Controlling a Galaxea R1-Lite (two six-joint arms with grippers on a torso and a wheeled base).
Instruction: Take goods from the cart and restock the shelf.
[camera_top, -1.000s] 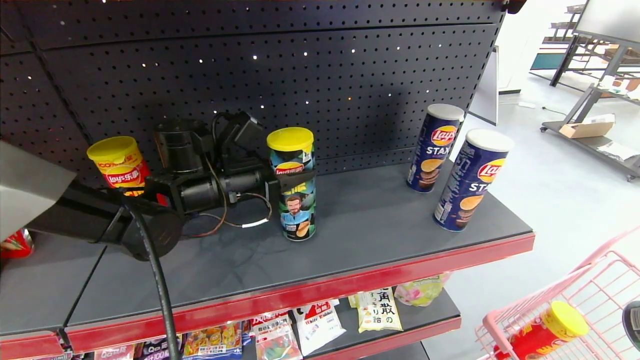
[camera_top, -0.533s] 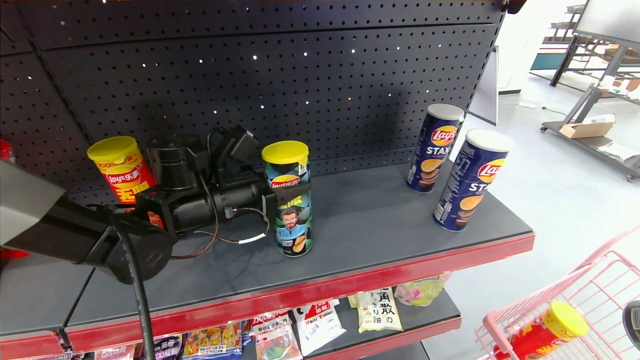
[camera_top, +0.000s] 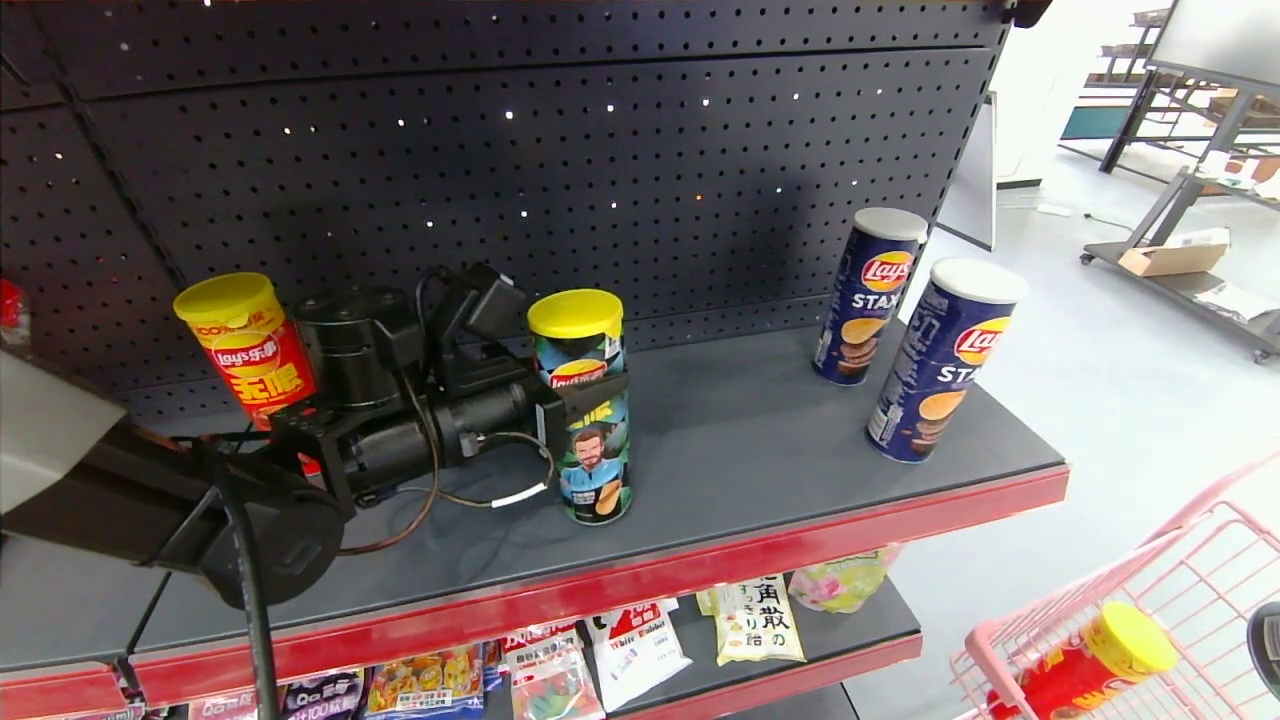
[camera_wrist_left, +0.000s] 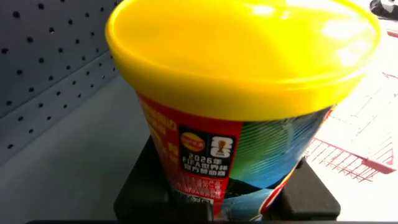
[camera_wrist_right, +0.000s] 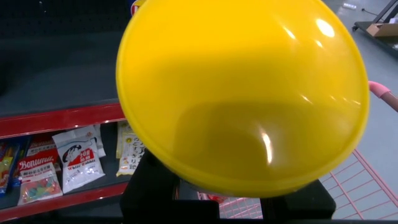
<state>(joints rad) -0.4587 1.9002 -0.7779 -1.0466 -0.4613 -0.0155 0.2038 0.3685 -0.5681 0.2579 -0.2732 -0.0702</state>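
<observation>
1. A red can (camera_top: 250, 350) stands at the left end of the shelf (camera_top: 760, 440), close to the back panel.
2. The left gripper (camera_top: 590, 385) is clamped around a green can (camera_top: 592, 470), which stands upright about midway along the shelf.
3. Farther right, well apart from it, stand a rear blue can (camera_top: 868, 300) and a front blue can (camera_top: 940, 370), the latter near the shelf's edge.
4. In the cart (camera_top: 1060, 598), a second red can (camera_top: 1085, 668) lies tilted, clasped by the right gripper (camera_wrist_right: 227, 208).
</observation>
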